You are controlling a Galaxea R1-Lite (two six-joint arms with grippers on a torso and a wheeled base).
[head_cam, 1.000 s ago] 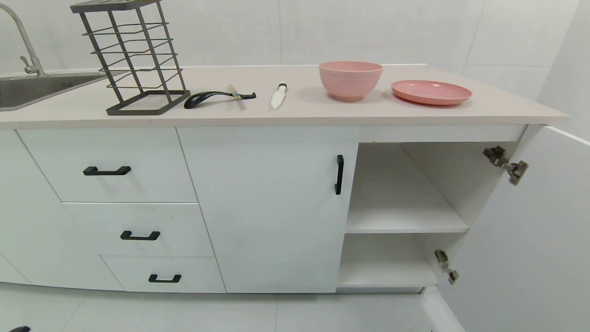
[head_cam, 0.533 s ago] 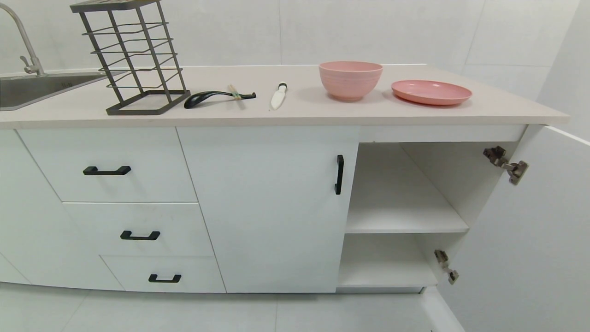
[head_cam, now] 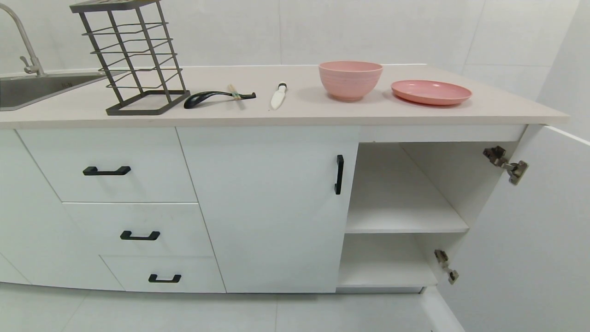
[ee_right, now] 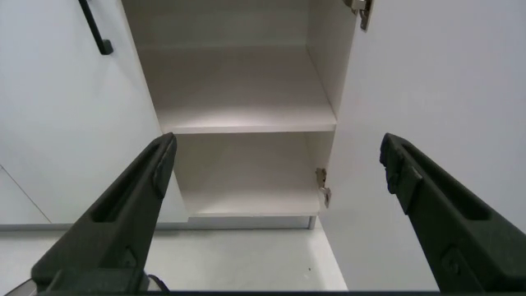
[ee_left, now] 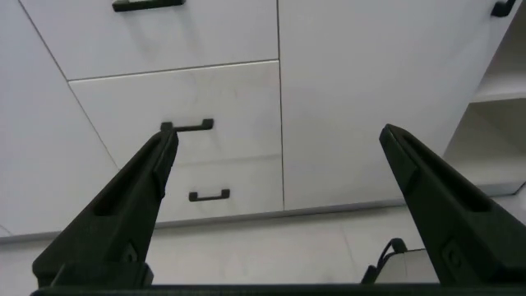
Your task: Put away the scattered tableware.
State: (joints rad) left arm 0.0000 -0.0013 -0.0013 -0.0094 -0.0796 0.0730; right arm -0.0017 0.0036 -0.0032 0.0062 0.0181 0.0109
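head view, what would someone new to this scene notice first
The pink bowl and pink plate stand side by side on the right part of the pale counter. Below them the cabinet stands open, showing two white shelves. A dark wire rack stands left, beside the sink.

on the counter [head_cam: 299,115], left to right: rack [head_cam: 133,60], spoon [head_cam: 207,97], knife [head_cam: 278,97], bowl [head_cam: 350,79], plate [head_cam: 431,91]; cabinet shelves [head_cam: 401,221] below.

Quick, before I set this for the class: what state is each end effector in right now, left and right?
Left end effector: open, holding nothing.
Right end effector: open, holding nothing.
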